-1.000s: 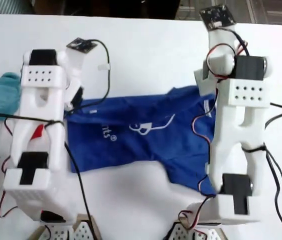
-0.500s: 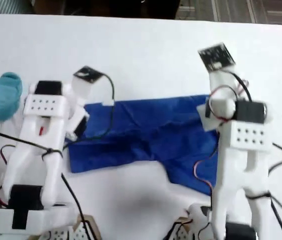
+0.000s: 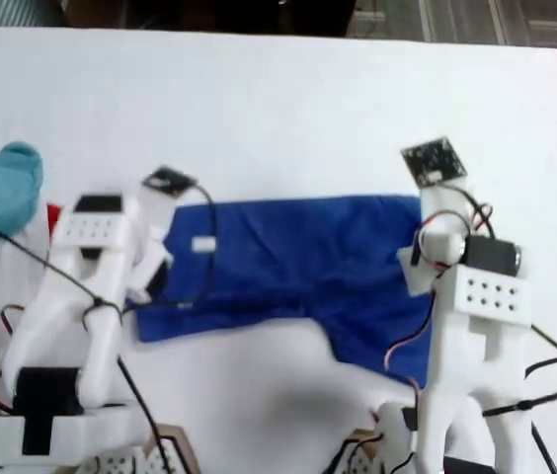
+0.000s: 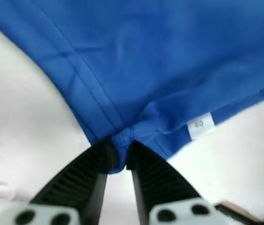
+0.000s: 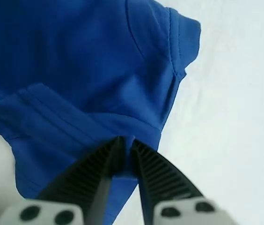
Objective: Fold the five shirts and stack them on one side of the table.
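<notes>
Now, blue shirt [image 3: 298, 257]: lies as a flat band across the middle of the desk [image 3: 288, 109], with one sleeve spread toward the near edge. Each end of it sits between a gripper's jaws.
Left gripper [image 4: 120, 157]: jaws almost closed, pinching a bunched hem edge of the blue shirt just beside its white size tag [image 4: 201, 125].
Right gripper [image 5: 125, 150]: jaws clamped narrowly on a folded seam edge of the blue shirt, near the sleeve.
Teal shirt [image 3: 2, 188]: bunched at the desk's left edge, apart from the blue shirt.
</notes>
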`<state>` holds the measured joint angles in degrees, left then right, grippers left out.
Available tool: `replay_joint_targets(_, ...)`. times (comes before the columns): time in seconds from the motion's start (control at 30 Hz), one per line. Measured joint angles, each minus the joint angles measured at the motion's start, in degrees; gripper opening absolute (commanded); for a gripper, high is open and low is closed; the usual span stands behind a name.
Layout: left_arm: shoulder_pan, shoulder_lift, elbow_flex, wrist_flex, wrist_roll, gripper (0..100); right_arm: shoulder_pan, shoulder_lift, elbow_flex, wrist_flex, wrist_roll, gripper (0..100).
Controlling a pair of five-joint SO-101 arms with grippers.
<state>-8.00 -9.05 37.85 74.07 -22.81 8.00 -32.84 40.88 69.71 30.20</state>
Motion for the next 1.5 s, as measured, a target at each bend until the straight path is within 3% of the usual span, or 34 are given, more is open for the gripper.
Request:
replay_joint_targets(0.13,0.0,0.0,5.63,-5.36,0.0,4,0.0,0.0,4.31,-1.76,0.0,2.2)
replay_joint_targets(0.27,-0.09,0.0,7.12,-6.59,0.0,16,0.0,0.0,5.71,-1.93,0.0,2.9)
replay_joint_targets(0.4,-0.26,-0.53,6.95,-5.63,0.0,25,0.0,0.0,5.8,-1.93,0.0,11.3)
replay_joint_targets(0.53,-0.18,-0.53,2.37,0.97,0.0,24,0.0,0.0,5.27,0.0,0.09,17.3)
replay_joint_targets(0.8,-0.09,-0.53,-22.42,18.37,0.0,23,0.0,0.0,-11.6,6.68,-2.2,14.9)
replay_joint_targets(0.9,-0.09,-0.35,-27.87,18.29,0.0,5,-0.18,0.26,-15.74,5.19,-6.33,0.4)
replay_joint_targets(0.93,-0.09,0.44,-28.4,17.05,0.53,0,-0.97,1.23,-16.18,4.04,-7.38,2.8)
replay_joint_targets(0.97,0.09,1.85,-28.48,15.74,1.58,4,-1.76,2.81,-16.44,2.64,-8.18,2.6)
replay_joint_targets(1.27,2.11,26.29,-31.91,6.24,9.14,3,-7.21,32.18,-24.09,-7.38,-13.45,2.1)
replay_joint_targets(1.5,1.67,40.88,-43.6,8.18,9.67,3,-4.22,52.66,-38.24,-7.3,-15.21,2.1)
